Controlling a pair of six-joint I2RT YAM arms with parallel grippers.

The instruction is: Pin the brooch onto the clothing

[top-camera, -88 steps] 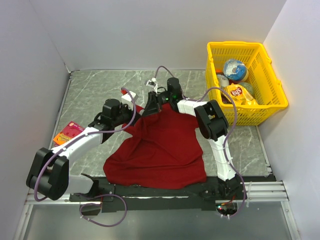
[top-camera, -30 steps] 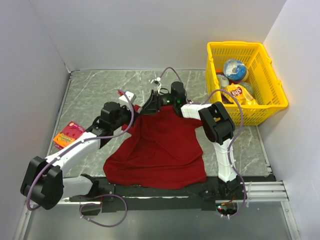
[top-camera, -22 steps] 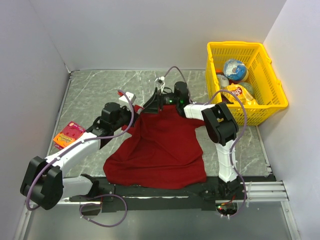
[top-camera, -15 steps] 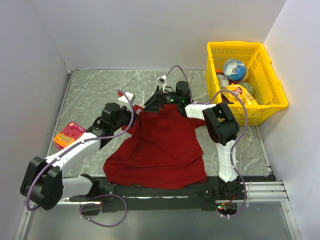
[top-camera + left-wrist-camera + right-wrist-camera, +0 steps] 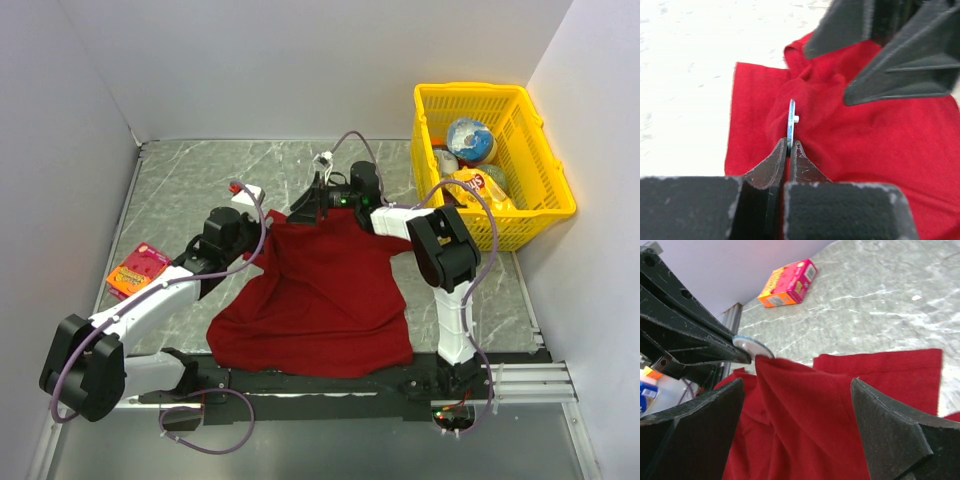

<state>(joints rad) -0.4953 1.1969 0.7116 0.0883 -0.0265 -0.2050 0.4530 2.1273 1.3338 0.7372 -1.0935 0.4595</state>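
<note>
The brooch [image 5: 791,117] is held edge-on in the left gripper [image 5: 789,146], whose jaws are closed tight on it, and it is touching a raised fold at the far edge of the dark-red T-shirt [image 5: 880,150]. The right gripper [image 5: 797,390] is spread wide around that fold, with nothing clamped. Pick-up and approach are judged done. Whether the pin has gone through the cloth cannot be told, so fastening and release are left.

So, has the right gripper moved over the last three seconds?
Yes. In the top view the right gripper has shifted a little to the right, toward the yellow basket, which has stayed put.
</note>
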